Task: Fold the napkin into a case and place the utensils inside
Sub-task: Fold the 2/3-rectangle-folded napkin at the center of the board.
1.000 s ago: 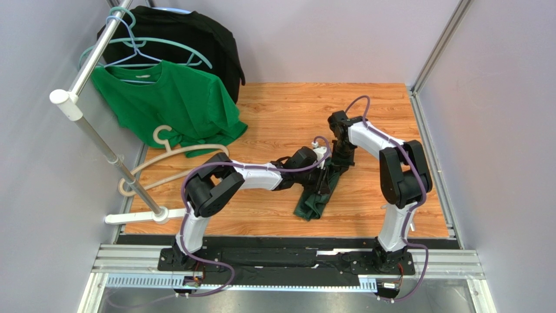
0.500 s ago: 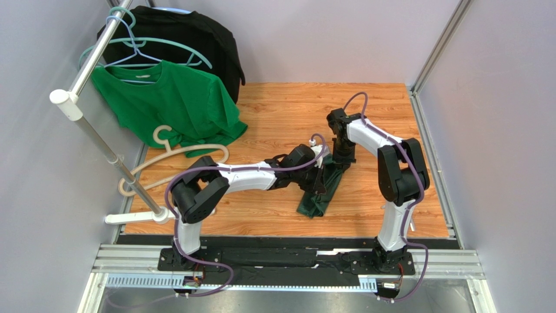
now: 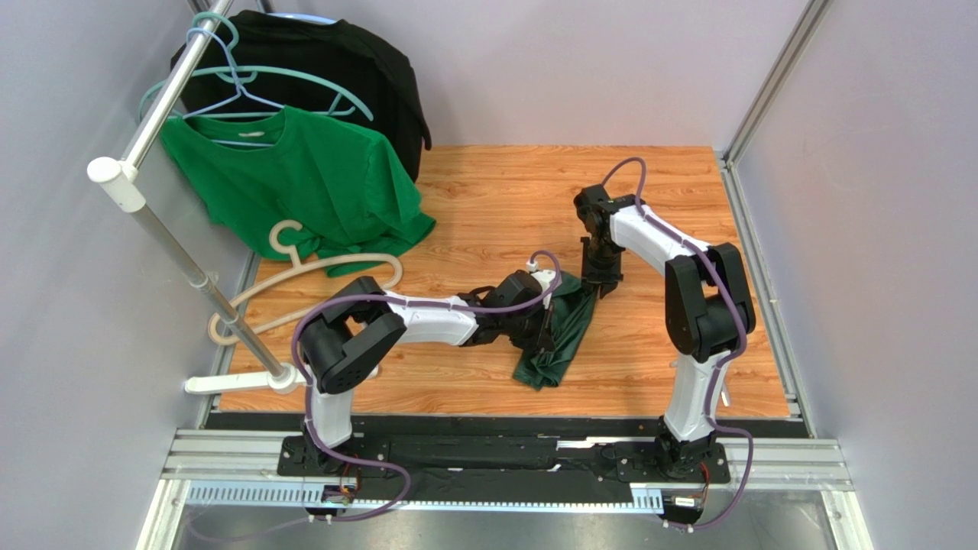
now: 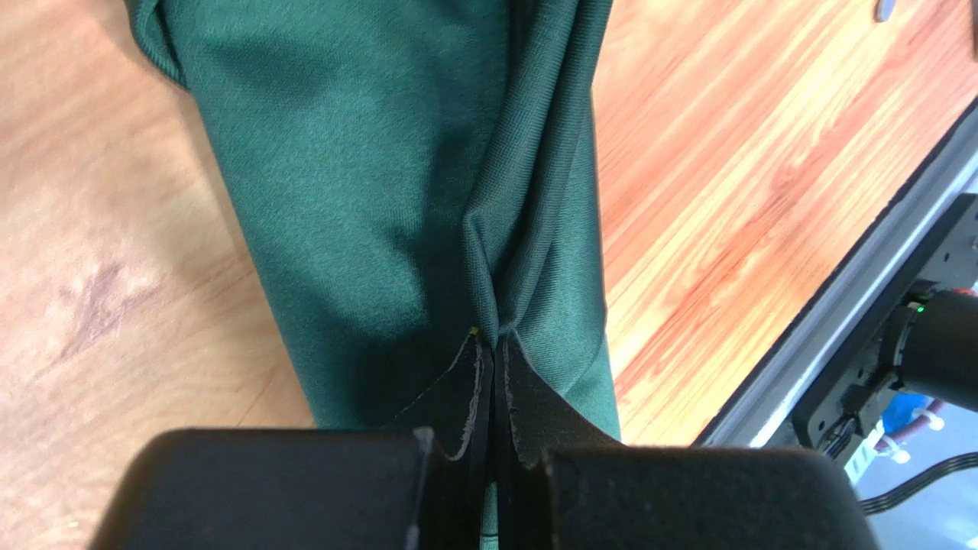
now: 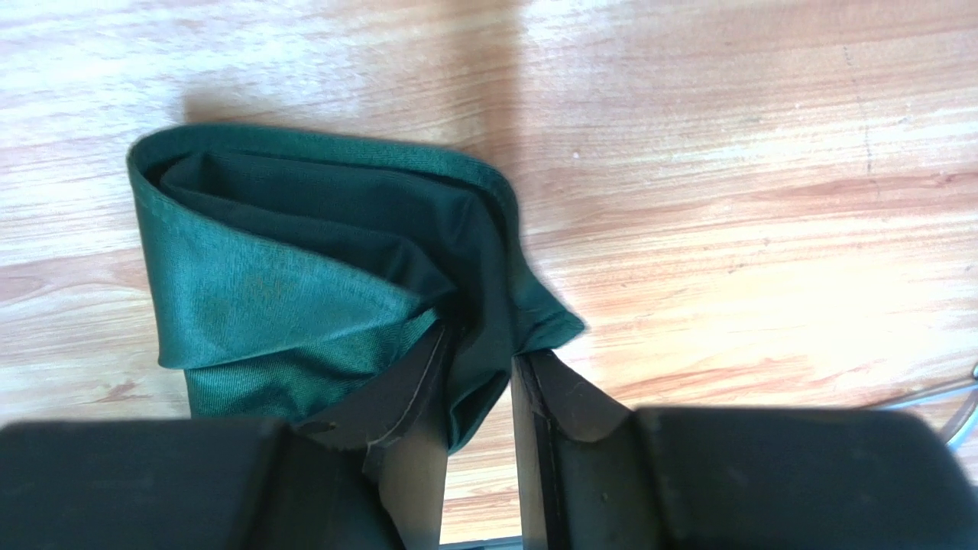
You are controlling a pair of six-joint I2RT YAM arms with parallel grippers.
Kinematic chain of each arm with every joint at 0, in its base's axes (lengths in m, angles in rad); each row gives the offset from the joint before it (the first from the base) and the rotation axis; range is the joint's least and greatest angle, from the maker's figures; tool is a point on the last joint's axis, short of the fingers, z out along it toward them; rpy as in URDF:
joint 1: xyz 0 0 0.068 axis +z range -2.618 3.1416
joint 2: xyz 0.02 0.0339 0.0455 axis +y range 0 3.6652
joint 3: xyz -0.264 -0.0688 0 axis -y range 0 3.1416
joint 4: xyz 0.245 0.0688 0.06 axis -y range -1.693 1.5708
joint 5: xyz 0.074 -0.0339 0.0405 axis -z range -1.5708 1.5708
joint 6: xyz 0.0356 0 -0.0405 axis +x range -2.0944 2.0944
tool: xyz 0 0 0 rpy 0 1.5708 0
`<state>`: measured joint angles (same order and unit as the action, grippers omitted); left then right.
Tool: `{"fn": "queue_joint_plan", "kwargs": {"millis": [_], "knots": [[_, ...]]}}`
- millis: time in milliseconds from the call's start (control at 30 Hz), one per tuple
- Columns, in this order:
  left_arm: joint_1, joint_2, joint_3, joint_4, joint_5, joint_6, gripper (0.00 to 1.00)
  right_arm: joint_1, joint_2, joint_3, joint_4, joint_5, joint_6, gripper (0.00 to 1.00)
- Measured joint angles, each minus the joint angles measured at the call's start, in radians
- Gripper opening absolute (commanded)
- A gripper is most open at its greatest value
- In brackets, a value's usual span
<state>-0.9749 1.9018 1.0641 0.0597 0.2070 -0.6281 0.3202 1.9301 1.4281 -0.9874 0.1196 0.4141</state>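
Observation:
The napkin (image 3: 559,338), a dark forest-green cloth, lies on the wooden table as a narrow layered strip running from near to far. My left gripper (image 3: 537,325) comes in from the left and is shut on a pinched fold of the napkin (image 4: 379,172), the cloth puckering up into the left gripper (image 4: 496,350). At the strip's far end my right gripper (image 3: 598,282) stands open. In the right wrist view the napkin's (image 5: 287,275) loose corner hangs slack between the parted fingers of the right gripper (image 5: 480,344). The utensils are partly in view, on the table by my right arm.
A bright green T-shirt (image 3: 301,183) and a black garment (image 3: 344,69) hang on a metal rack (image 3: 172,243) at the back left. A beige hanger (image 3: 316,273) lies on the table below them. Grey walls close in both sides; a metal rail (image 3: 505,455) runs along the near edge.
The left gripper closed on the napkin's fold and drew back slightly to the near left. The right gripper opened, loosening its hold on the far end.

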Motion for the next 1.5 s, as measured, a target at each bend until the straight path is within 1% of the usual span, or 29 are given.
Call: {"fn": "queue_joint_plan", "kwargs": {"millis": [100, 167, 200, 267, 300, 467, 633, 700, 833, 900, 967, 1000, 1067, 1100, 1167, 1500], "knots": [[0.000, -0.019, -0.045, 0.049, -0.011, -0.015, 0.00, 0.000, 0.000, 0.006, 0.005, -0.023, 0.000, 0.21], [0.000, -0.024, -0.056, 0.059, -0.014, -0.020, 0.00, 0.002, 0.000, 0.008, 0.010, -0.036, 0.003, 0.22], [0.000, -0.024, -0.056, 0.061, -0.014, -0.021, 0.00, 0.002, 0.000, 0.008, 0.013, -0.043, 0.004, 0.27], [0.000, -0.025, -0.058, 0.066, -0.014, -0.023, 0.00, 0.002, 0.000, 0.011, 0.023, -0.059, 0.012, 0.39], [0.000, -0.025, -0.059, 0.070, -0.013, -0.024, 0.00, 0.002, 0.000, 0.012, 0.027, -0.065, 0.016, 0.44], [-0.001, -0.025, -0.065, 0.087, -0.002, -0.039, 0.00, 0.002, -0.003, 0.007, 0.058, -0.109, 0.037, 0.45], [-0.004, -0.025, -0.072, 0.103, 0.007, -0.055, 0.00, 0.006, -0.026, -0.031, 0.073, -0.129, 0.054, 0.35], [-0.008, -0.025, -0.073, 0.108, 0.011, -0.059, 0.00, 0.007, -0.026, -0.031, 0.078, -0.137, 0.059, 0.25], [-0.019, -0.025, -0.073, 0.108, 0.013, -0.062, 0.00, 0.012, -0.026, -0.031, 0.088, -0.152, 0.072, 0.26], [-0.023, -0.025, -0.073, 0.108, 0.013, -0.062, 0.00, 0.014, -0.026, -0.031, 0.089, -0.157, 0.076, 0.32], [-0.026, -0.025, -0.073, 0.107, 0.013, -0.062, 0.00, 0.017, -0.026, -0.031, 0.090, -0.160, 0.080, 0.31], [-0.027, -0.025, -0.073, 0.107, 0.013, -0.062, 0.00, 0.017, -0.026, -0.031, 0.091, -0.161, 0.082, 0.27], [-0.028, -0.025, -0.073, 0.106, 0.013, -0.062, 0.00, 0.018, -0.026, -0.031, 0.093, -0.161, 0.086, 0.23], [-0.028, -0.025, -0.073, 0.106, 0.013, -0.062, 0.00, 0.018, -0.026, -0.031, 0.094, -0.161, 0.087, 0.17], [-0.029, -0.025, -0.073, 0.106, 0.013, -0.062, 0.00, 0.018, -0.026, -0.031, 0.096, -0.159, 0.085, 0.00], [-0.032, -0.025, -0.058, 0.088, 0.020, -0.064, 0.00, 0.020, -0.026, -0.035, 0.117, -0.167, 0.101, 0.00]]}}
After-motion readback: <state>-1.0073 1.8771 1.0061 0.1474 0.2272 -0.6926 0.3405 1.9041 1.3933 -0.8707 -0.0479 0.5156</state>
